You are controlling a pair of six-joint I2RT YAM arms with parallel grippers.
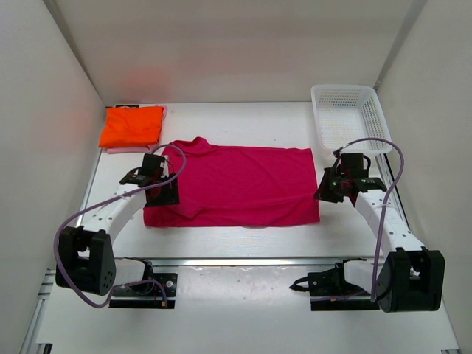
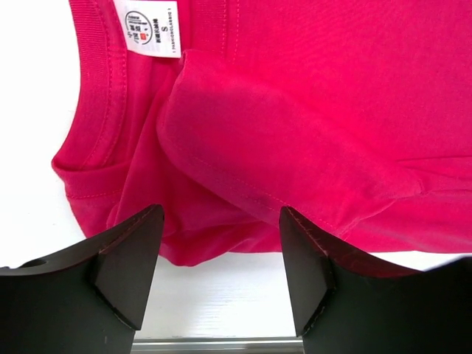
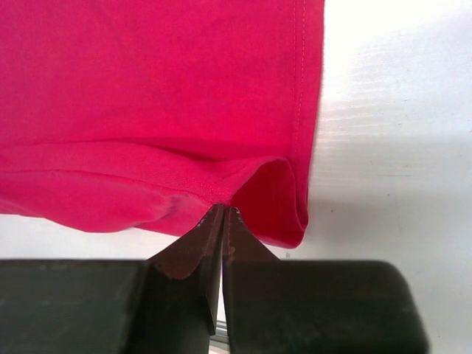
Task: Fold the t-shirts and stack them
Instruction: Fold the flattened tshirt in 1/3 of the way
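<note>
Magenta t-shirt shows a white neck tag reading "S"; left tool wide, right tool pinching its hem.

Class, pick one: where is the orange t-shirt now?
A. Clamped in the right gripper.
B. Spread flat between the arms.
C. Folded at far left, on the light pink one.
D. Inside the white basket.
C: the orange t-shirt lies folded at the far left of the table, with an edge of the pink t-shirt showing beneath it.
</note>
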